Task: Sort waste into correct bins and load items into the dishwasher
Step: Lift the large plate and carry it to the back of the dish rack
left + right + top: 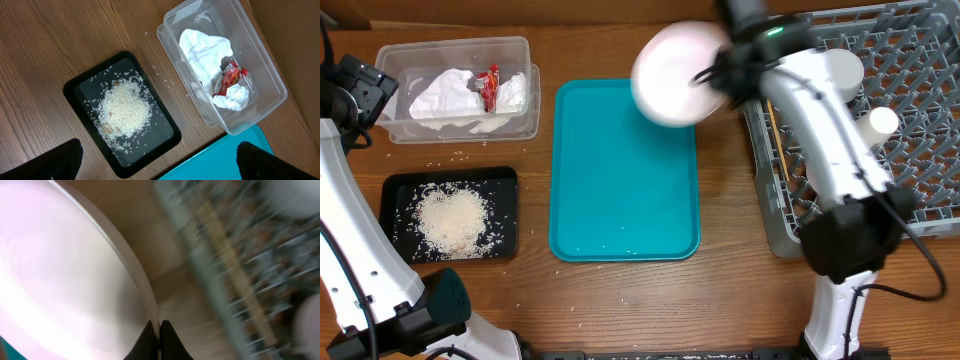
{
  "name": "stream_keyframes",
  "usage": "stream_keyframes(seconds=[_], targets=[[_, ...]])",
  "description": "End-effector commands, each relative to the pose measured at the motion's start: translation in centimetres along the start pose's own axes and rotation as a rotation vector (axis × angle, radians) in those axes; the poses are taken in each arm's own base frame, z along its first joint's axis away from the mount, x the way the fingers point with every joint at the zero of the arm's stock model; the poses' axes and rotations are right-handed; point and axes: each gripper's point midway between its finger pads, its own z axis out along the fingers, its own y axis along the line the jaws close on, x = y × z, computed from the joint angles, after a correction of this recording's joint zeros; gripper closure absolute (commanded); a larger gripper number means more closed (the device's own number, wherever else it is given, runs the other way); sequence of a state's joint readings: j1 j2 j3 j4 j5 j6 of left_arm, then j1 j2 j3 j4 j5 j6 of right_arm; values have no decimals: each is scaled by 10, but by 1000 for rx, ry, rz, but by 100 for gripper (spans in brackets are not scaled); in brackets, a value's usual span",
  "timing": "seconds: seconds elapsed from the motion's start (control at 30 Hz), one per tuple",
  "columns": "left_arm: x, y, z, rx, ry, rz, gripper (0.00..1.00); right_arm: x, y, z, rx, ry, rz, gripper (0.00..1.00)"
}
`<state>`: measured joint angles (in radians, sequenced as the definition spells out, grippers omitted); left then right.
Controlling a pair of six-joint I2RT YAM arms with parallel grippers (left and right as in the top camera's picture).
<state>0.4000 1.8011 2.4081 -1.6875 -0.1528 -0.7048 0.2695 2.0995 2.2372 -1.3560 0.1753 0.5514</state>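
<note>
Two bins lie at the left in the overhead view, the clear tub [527, 60] holding the napkin [445, 95] and red sauce packet [488, 88], the black tray [396, 186] holding rice [450, 218], while the right gripper [713, 75] holds the pinkish plate [665, 75] over the far corner of the teal tray [620, 200], just beside the dish rack [920, 95]. From the left wrist, the left gripper [160, 152] hangs above those bins, its fingers [65, 160] spread wide. From the right wrist, the fingers [147, 342] pinch the plate's rim.
</note>
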Motion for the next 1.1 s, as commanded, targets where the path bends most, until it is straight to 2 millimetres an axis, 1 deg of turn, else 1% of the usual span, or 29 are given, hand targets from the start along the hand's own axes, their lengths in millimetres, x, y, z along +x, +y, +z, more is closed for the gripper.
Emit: stream_keyframes(seconds=[0.0,0.07,0.17,0.27,0.5,0.7,0.87,1.07], targets=[[1,0,5,-13,10,-10,0,-64,-64,-49,174,-250,48,96],[1,0,5,-13,10,-10,0,-82,-94,-53,259,-308,80,96],[1,0,5,-13,10,-10,0,-103,-134,-55,396,-380,131,96],[1,0,5,-13,10,-10,0,-109,-147,-51,453,-397,146,96],[1,0,5,-13,10,-10,0,-119,-160,-28,580,-434,145,96],[1,0,5,-13,10,-10,0,-118,-166,-2,659,-426,125,96],[1,0,5,-13,10,-10,0,-114,-162,13,661,-402,107,96],[1,0,5,-13,10,-10,0,-111,-151,19,636,-392,91,96]])
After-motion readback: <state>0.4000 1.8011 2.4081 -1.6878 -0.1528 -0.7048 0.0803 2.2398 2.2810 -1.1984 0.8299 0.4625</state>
